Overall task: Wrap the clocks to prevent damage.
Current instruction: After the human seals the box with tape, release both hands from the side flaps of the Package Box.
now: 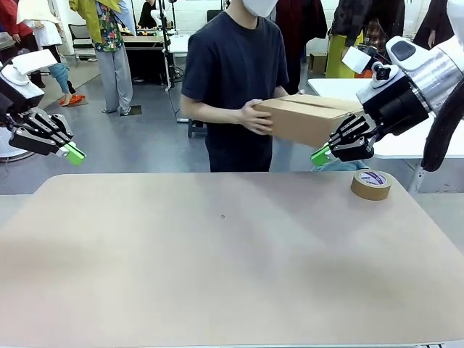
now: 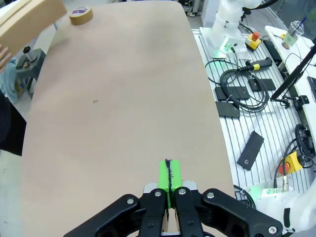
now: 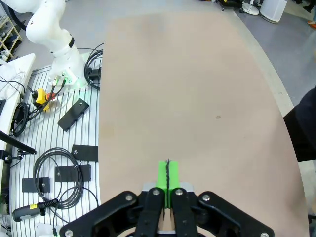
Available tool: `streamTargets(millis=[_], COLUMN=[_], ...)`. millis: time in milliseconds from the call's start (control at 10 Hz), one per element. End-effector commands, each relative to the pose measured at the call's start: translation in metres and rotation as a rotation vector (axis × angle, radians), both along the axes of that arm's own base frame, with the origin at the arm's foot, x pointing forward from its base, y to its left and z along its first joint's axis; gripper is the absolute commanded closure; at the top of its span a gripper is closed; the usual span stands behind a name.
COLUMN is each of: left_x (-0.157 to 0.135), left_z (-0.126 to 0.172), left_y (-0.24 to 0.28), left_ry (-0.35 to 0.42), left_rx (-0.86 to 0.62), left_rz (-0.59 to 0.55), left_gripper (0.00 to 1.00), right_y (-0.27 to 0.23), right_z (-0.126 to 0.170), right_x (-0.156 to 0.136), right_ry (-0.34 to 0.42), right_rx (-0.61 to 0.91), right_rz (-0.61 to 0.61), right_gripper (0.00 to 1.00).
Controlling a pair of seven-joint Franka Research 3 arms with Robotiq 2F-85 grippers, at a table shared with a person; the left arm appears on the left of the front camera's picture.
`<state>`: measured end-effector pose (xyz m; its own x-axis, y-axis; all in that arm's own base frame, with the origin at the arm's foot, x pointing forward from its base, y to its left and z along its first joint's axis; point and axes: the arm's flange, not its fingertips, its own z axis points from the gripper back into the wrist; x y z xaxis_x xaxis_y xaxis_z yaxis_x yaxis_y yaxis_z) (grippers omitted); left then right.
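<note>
One roll of brown tape (image 1: 371,184) lies flat near the table's (image 1: 217,275) far right corner (a plain ring with a printed label on its core), just beyond the right gripper (image 1: 320,155). A person at the far edge holds a smooth cardboard box (image 1: 308,118) in one hand (image 1: 255,117), above the table. Both the right gripper and the left gripper (image 1: 75,154) hang clear of the matte tan tabletop, green pads pressed together on nothing.

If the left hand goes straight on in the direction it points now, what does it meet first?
Probably the bare table. In the left wrist view the shut left hand points along and down at the tabletop, with nothing lying ahead; the tape roll sits far off to one side. Depth is unclear.
</note>
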<state>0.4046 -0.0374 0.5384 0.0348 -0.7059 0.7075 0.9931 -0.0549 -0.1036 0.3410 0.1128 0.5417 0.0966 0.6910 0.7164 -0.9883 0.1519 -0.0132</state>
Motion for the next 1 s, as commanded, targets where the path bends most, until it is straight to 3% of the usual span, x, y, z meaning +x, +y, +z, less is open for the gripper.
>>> streamTargets(millis=[0,300,600,900], left_x=[0.003,0.000,-0.005,-0.024], left_z=[0.001,0.000,0.001,0.015], left_y=[-0.001,0.000,0.012,0.057], left_ry=[-0.007,0.000,0.015,-0.075], left_rx=[-0.003,0.000,-0.119,-0.333], left_rz=[-0.001,0.000,0.049,0.092], left_gripper=[0.99,0.99,0.99,0.99], right_y=[0.000,0.000,-0.010,-0.048], right_z=[-0.002,0.000,0.000,-0.005], right_x=[0.001,0.000,-0.003,-0.015], right_ry=[0.001,0.000,-0.007,-0.056], right_rx=[-0.017,0.000,0.144,0.356], right_rz=[-0.007,0.000,-0.010,-0.023], right_gripper=[0.99,0.99,0.99,0.99])
